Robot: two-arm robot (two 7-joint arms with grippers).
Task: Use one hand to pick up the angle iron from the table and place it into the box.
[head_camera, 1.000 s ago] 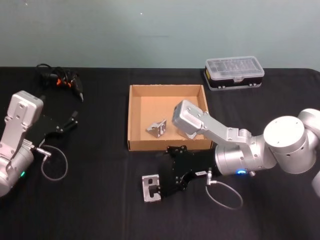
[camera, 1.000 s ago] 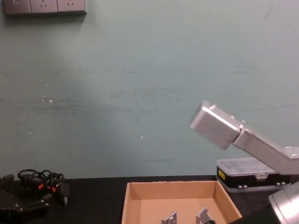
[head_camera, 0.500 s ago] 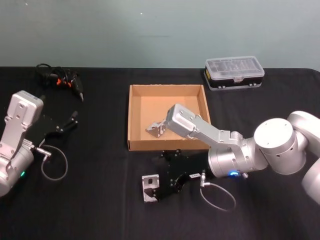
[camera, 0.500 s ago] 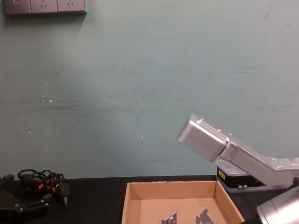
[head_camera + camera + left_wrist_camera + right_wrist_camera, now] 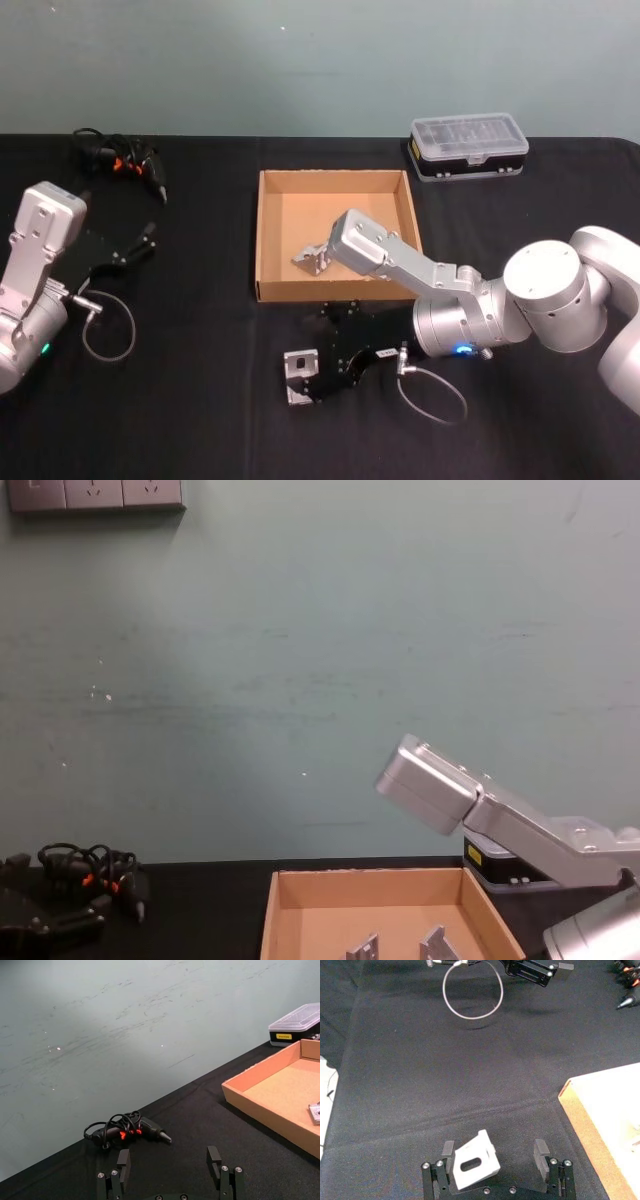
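– Starting at the left: what is the left gripper (image 5: 138, 245) doing?
– It's sitting parked near the tabletop's left edge. Its fingers (image 5: 122, 1160) are standing wide apart and holding nothing. A tangled cable with orange bits (image 5: 120, 160) is lying toward the back-left corner.
– And the box (image 5: 268, 240)?
– It's sitting mid-table, nearer the back edge. The chest view is showing two metal brackets (image 5: 364, 947) lying inside it.
– Where's the angle iron (image 5: 300, 378) lying?
– It's lying on the table (image 5: 200, 400), just in front of the box's front wall, toward the front edge. It's not in the box.
– What is the right gripper (image 5: 322, 355) doing?
– It's reaching in from the right, with its arm crossing over the box's front-right corner. Its fingers are standing wide open, one on each side of the angle iron. The piece is sitting close against one finger (image 5: 447, 1152) and well clear of the other. I can't tell if it's touching. Nothing is being clamped.
– Anything further right?
– A black case with a clear lid (image 5: 468, 146) is sitting near the back edge, right of the box.
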